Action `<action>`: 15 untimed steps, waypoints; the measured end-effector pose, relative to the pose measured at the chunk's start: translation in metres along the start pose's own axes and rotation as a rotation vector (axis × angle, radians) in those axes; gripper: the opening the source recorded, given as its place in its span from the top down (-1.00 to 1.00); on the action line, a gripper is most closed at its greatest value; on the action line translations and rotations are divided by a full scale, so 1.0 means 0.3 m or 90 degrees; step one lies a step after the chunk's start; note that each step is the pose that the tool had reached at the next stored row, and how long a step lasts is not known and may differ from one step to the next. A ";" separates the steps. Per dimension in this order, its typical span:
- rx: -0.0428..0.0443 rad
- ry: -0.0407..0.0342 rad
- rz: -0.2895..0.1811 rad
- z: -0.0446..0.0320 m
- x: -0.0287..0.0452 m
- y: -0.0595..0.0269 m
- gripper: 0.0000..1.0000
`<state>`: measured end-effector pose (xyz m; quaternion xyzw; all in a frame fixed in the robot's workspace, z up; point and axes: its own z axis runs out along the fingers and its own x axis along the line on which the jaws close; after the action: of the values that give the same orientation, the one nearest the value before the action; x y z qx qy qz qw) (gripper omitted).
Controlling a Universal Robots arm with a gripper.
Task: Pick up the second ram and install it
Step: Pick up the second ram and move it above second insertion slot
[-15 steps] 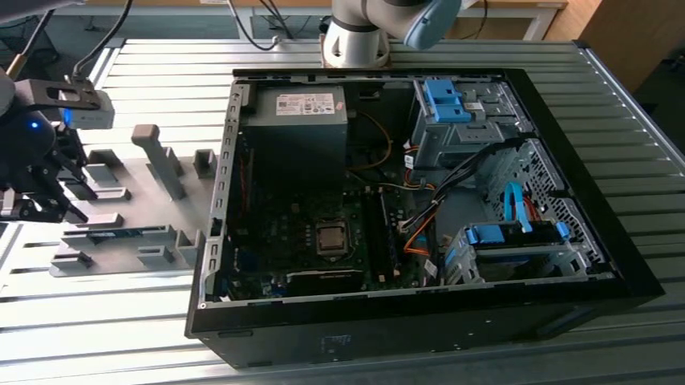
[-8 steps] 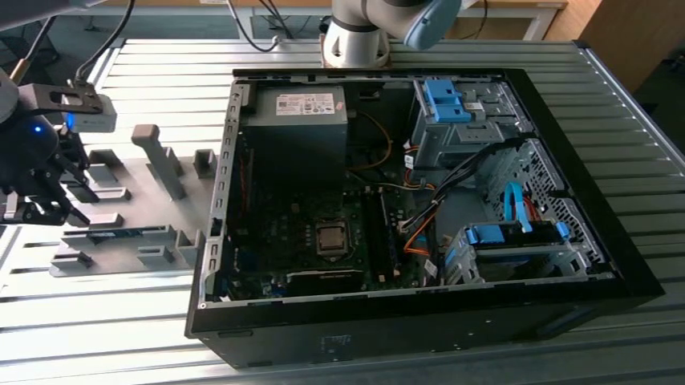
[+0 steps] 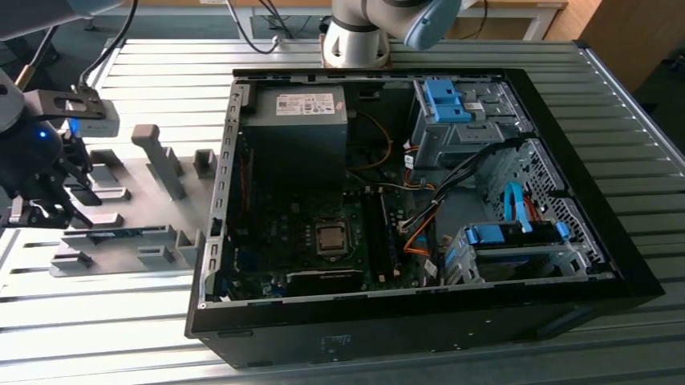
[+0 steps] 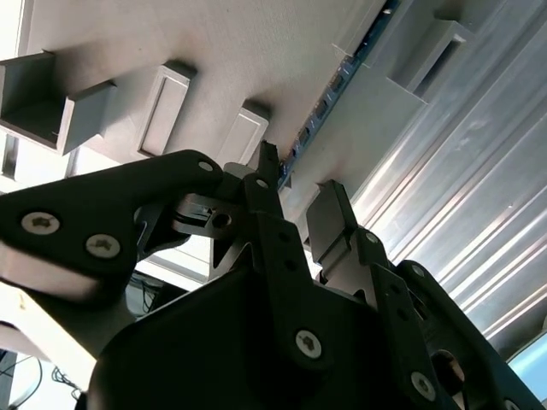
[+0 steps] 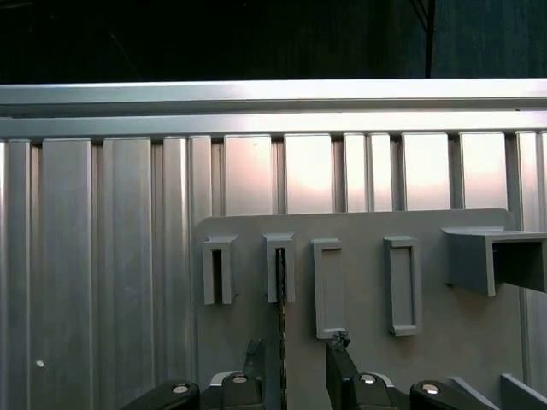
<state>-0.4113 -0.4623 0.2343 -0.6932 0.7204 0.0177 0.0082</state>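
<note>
**Item: bench scene, memory-fitting station.**

1. Writing: one white printed label [image 3: 303, 103] on top of the power supply [image 3: 294, 132]; its wording cannot be made out. No other legible writing.
2. End effector [image 5: 297, 350]: black, two-fingered, fingers spread apart and holding nothing. In both wrist views the fingertips [image 5: 339, 345] stand either side of the second ram with a gap on each side, and no contact shows. In the exterior view it hangs at the left edge of the frame, over the outer end of the holder plate.
3. Second ram [image 5: 280, 299]: thin blue board seen edge-on in the first wrist view, its far end seated in a slotted grey block [image 5: 279, 269]. In the exterior view it lies flat-sided along a grey holder [image 3: 112, 234] near the front of the plate.
4. Holder plate [image 3: 139, 204]: grey, with several upright blocks (most slots unfilled), resting on the slatted aluminium surface [image 3: 107, 321], beside the case on the exterior view's left.
5. Computer case [image 3: 428, 341]: black, side panel off, motherboard [image 3: 321, 241] exposed, light-blue drive clips [image 3: 444, 100] at its far end.
</note>
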 end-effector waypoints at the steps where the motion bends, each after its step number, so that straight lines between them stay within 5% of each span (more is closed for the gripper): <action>1: 0.0000 0.0000 0.000 0.006 0.000 0.000 0.17; 6: 0.0002 0.0000 0.000 0.033 0.001 -0.001 0.17; 15: 0.0006 -0.0002 0.000 0.045 0.001 -0.003 0.17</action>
<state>-0.4106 -0.4623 0.2208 -0.6932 0.7205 0.0174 0.0086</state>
